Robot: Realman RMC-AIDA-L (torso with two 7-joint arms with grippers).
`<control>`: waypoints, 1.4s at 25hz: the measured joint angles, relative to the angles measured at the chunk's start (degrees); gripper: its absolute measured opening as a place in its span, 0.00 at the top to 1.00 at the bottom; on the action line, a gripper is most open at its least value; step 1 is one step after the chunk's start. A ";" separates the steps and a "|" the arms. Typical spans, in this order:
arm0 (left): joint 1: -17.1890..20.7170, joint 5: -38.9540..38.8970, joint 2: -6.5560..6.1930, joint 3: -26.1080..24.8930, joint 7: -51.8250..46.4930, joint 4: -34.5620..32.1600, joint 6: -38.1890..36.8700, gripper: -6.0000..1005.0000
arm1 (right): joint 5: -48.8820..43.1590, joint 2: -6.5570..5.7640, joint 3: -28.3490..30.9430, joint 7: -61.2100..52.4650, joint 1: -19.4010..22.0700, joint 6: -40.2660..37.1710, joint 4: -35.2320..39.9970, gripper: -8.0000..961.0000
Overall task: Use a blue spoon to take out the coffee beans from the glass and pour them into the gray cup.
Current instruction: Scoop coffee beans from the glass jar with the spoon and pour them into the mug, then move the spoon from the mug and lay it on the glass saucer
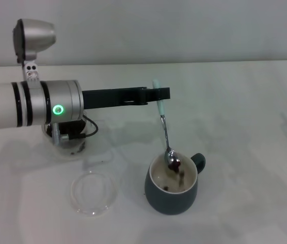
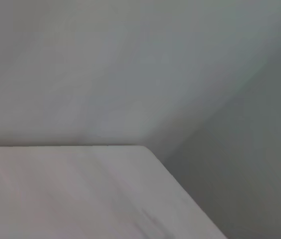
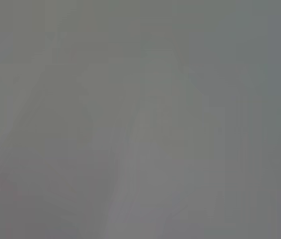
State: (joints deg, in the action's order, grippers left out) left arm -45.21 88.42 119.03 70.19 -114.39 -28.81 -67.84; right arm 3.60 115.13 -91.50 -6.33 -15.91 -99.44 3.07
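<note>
Your left gripper [image 1: 159, 93] reaches out over the middle of the bench, its black fingers closed on the pale handle of the blue spoon [image 1: 165, 127]. The spoon hangs nearly upright from that grip, tilted a little, with its metal bowl down at the rim of the gray cup [image 1: 173, 188], over the cup's cream inside. A few coffee beans [image 1: 176, 179] lie inside the cup, and something dark sits in the spoon bowl.

The cup stands toward the near edge, its handle turned to the right side. The glass [image 1: 64, 145] stands toward the left edge, partly hidden under your left arm, with dark bits at its bottom. A flat clear dish [image 1: 92, 192] lies between glass and cup, nearer the front edge.

No writing or label is readable on anything. Your right gripper isn't in view.
</note>
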 joint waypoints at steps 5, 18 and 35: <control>-0.02 0.35 -0.03 3.05 1.83 -3.57 0.15 0.87 | 0.00 0.00 0.02 0.00 -0.01 0.00 0.00 0.39; 4.00 1.58 -0.16 4.05 0.70 -12.15 0.11 0.87 | 0.00 0.00 0.01 0.00 0.05 -0.53 0.00 0.39; 20.89 -3.15 -0.09 -3.50 -0.38 -15.32 -0.76 0.87 | 0.00 -0.09 0.10 0.00 0.18 -0.51 0.31 0.39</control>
State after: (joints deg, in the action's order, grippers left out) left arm -24.32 85.26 118.94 66.69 -114.77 -44.13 -68.59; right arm 3.60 115.04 -91.40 -6.33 -15.73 -99.96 3.39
